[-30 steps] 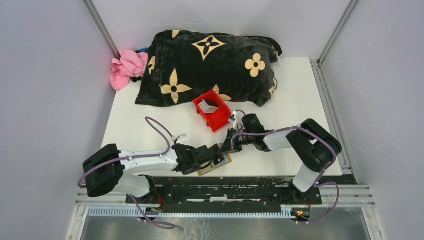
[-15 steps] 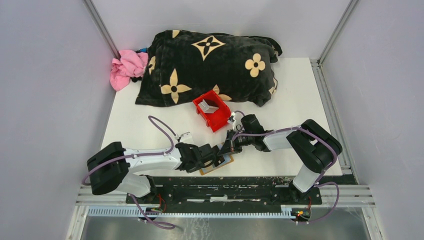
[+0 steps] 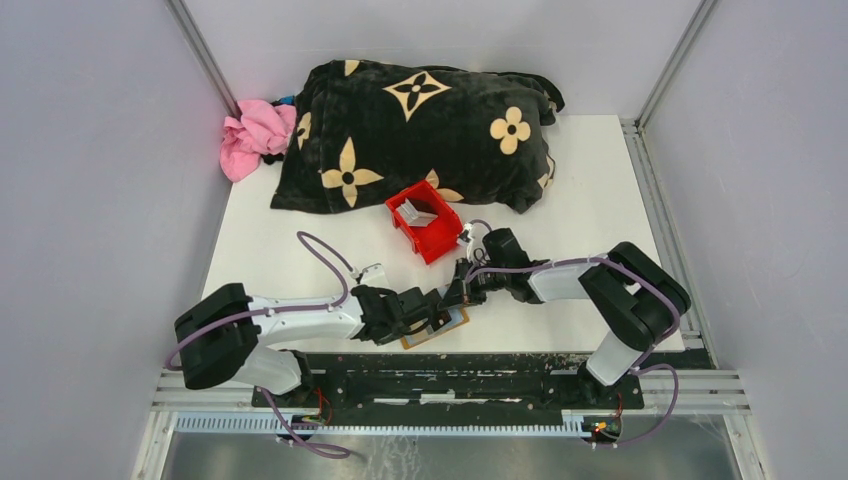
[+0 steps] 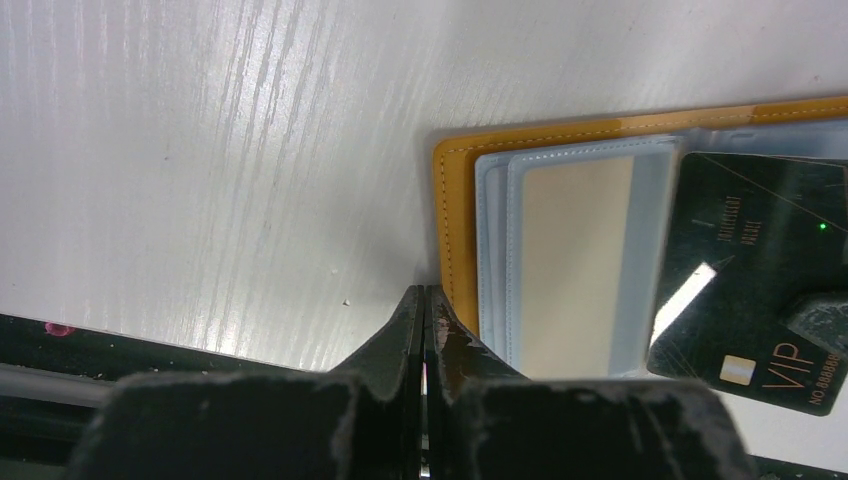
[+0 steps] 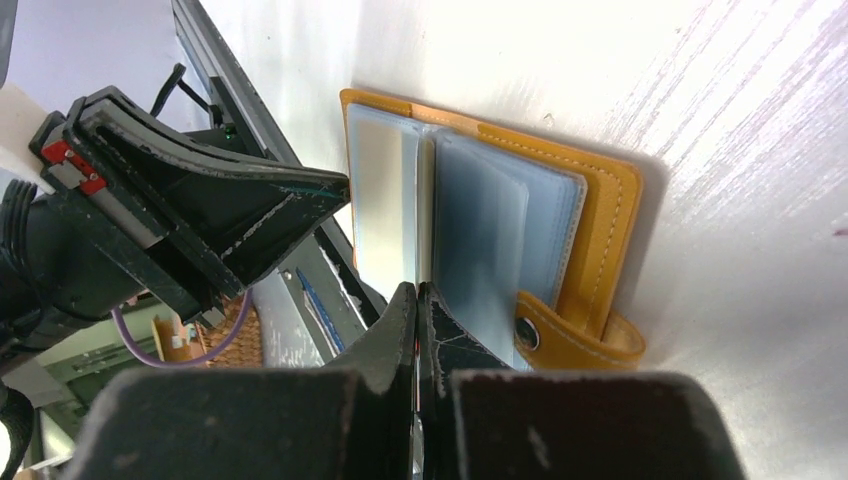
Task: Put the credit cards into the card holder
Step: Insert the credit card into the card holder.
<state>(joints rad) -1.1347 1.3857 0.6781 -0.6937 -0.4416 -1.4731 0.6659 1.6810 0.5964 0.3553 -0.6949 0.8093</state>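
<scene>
The card holder (image 4: 452,230) is laid open at the near edge of the counter (image 3: 600,210). The left hand (image 4: 423,297) is shut empty, set against the cover edge. The right hand (image 5: 416,292) — the nearer to the clear pocket (image 4: 575,265) — is clamped on a dark credit card (image 4: 750,265), which overlaps that pocket's side.

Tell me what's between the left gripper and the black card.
Clear pockets of the open holder, in the left wrist view, span from the shut left gripper to the card.

On my white counter (image 3: 600,180) lie a black flowered blanket (image 3: 420,130), a pink cloth (image 3: 255,135), a red bin (image 3: 440,249) and the open card holder (image 5: 605,230) near me.
</scene>
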